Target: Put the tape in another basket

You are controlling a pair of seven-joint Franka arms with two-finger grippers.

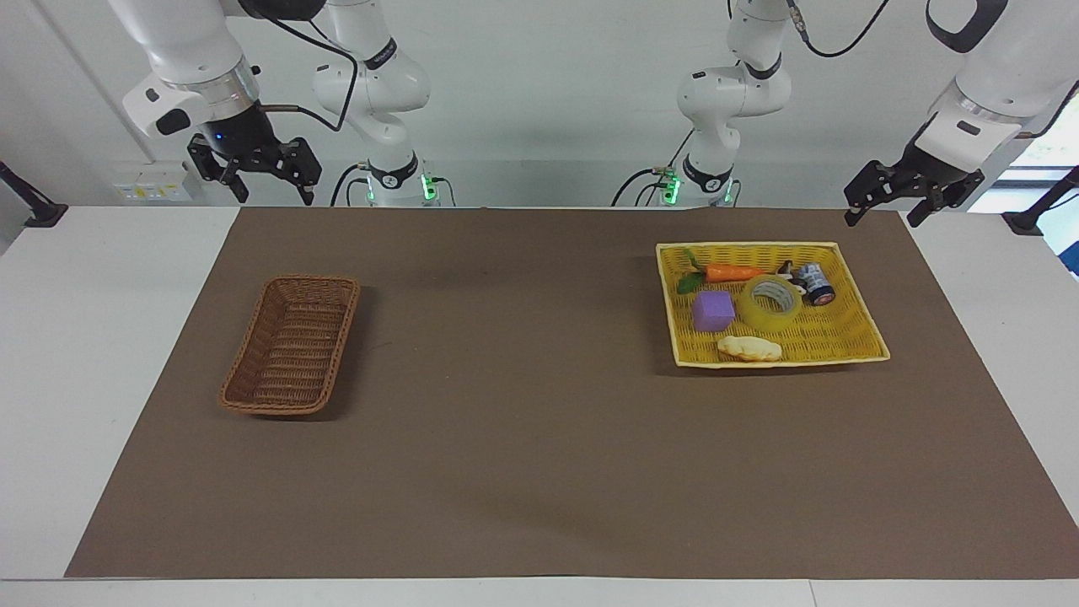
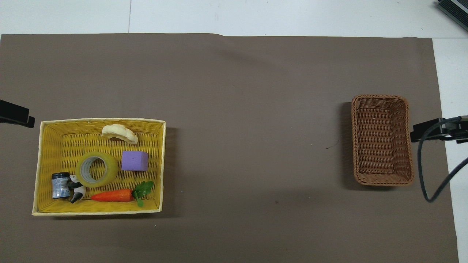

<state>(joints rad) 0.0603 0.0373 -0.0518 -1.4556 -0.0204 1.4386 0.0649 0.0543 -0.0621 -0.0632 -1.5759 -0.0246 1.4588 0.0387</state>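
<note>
A brown mat point(image 1: 539, 438) covers most of the white table point(image 1: 101, 337), and the two containers sit well apart on it, one at each arm's end, so the job spans the width of the workspace. The yellow woven tray point(image 1: 851, 333) lies toward the left arm's end and holds everything loose; the dark brown wicker basket point(image 1: 291, 354) stands empty toward the right arm's end, which marks it as the likely destination. Both arms wait raised near their own corners of the table — the left gripper point(image 1: 887, 205) hangs over the mat's edge just by the tray, its fingers spread, and the right gripper point(image 1: 264, 184) hangs over the table edge near the basket, its fingers also spread and holding nothing. The tape point(image 1: 771, 303) lies flat in the middle of the tray with its pale core facing up, so a finger could go down into the core and the other outside the wall. It is crowded, though: a purple cube point(image 1: 713, 311) sits just beside it toward the right arm's end, a small dark jar with a blue label point(image 1: 817, 283) and a little panda figure point(image 2: 75, 188) sit at its other side, an orange toy carrot point(image 1: 732, 272) lies nearer to the robots, and a pale piece of bread point(image 1: 749, 347) lies farther out. The left arm seems best placed to lift the roll, and nothing of the task is done yet.
</note>
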